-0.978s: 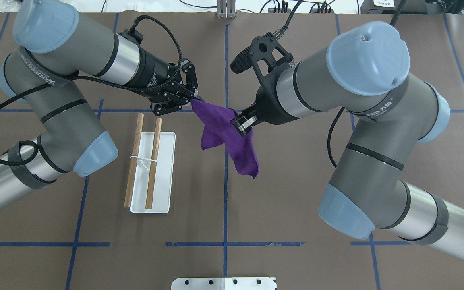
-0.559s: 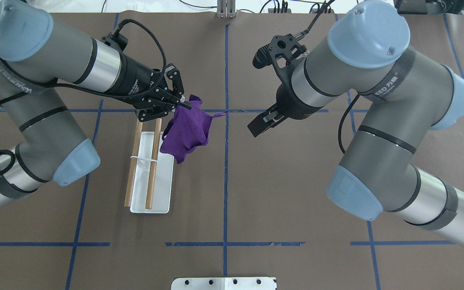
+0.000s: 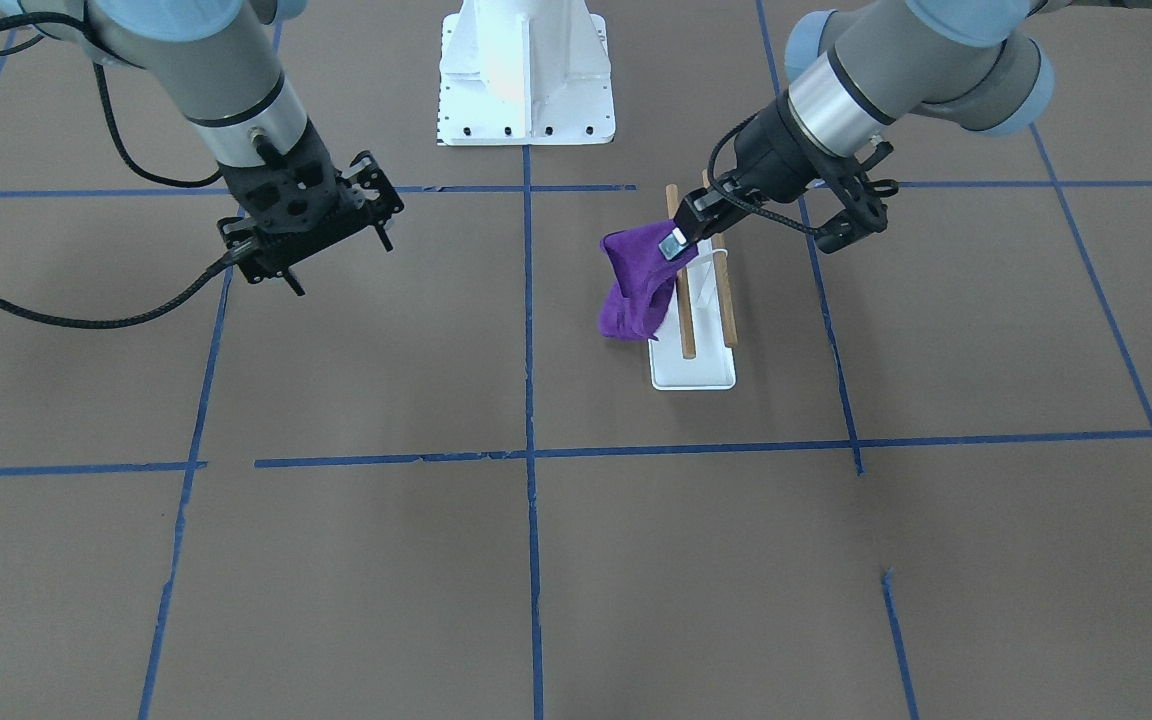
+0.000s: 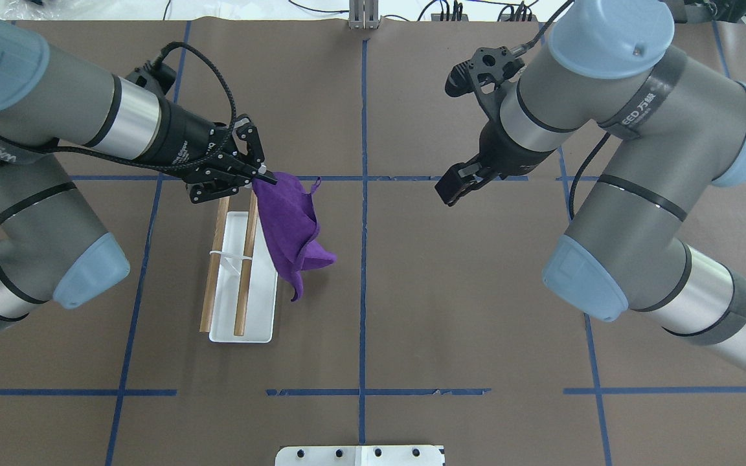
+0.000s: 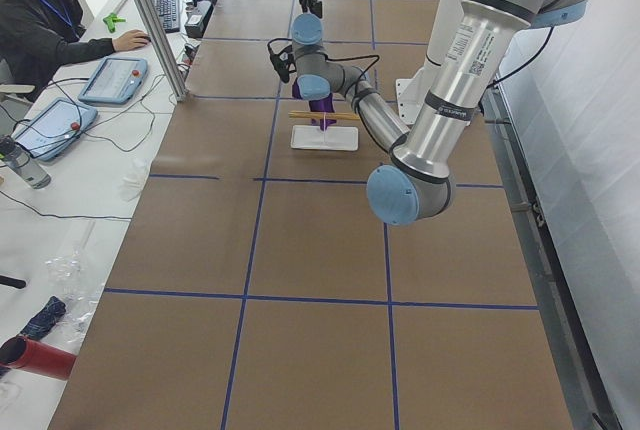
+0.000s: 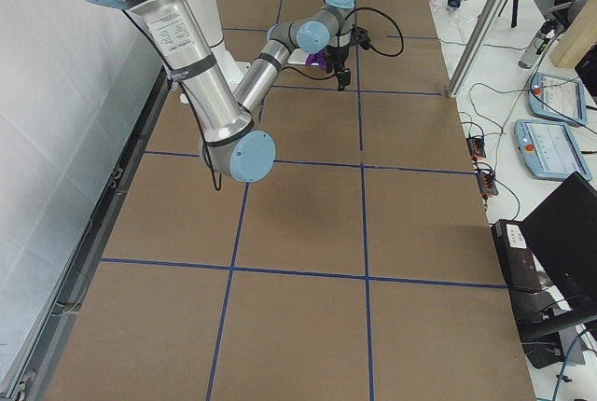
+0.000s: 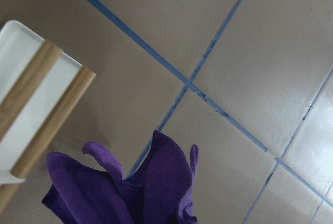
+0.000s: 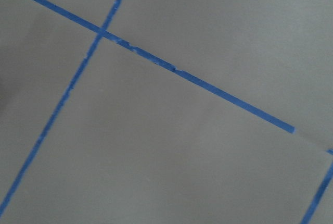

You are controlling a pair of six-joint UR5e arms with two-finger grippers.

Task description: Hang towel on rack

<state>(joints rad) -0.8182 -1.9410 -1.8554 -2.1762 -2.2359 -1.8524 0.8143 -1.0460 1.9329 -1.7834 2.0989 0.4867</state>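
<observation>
My left gripper (image 4: 264,176) is shut on a corner of the purple towel (image 4: 292,223). The towel hangs down from it, bunched, over the far end of the rack's inner wooden dowel (image 4: 247,265) and the right edge of the white base (image 4: 263,304). The outer dowel (image 4: 213,265) is bare. In the front-facing view the towel (image 3: 634,285) hangs on the rack's (image 3: 693,372) centre-facing side. The left wrist view shows the towel (image 7: 130,187) below the dowel ends (image 7: 49,99). My right gripper (image 4: 452,186) is open and empty, well right of the centre line.
The white robot pedestal (image 3: 526,70) stands at the robot's edge of the table. Blue tape lines (image 4: 363,272) cross the brown tabletop. An operator (image 5: 50,20) sits at a side desk with tablets. A metal post (image 4: 363,16) stands at the far edge.
My right gripper let go of the towel and drew back to the right. My left gripper carried the towel left, from the centre line to the rack's far end.
</observation>
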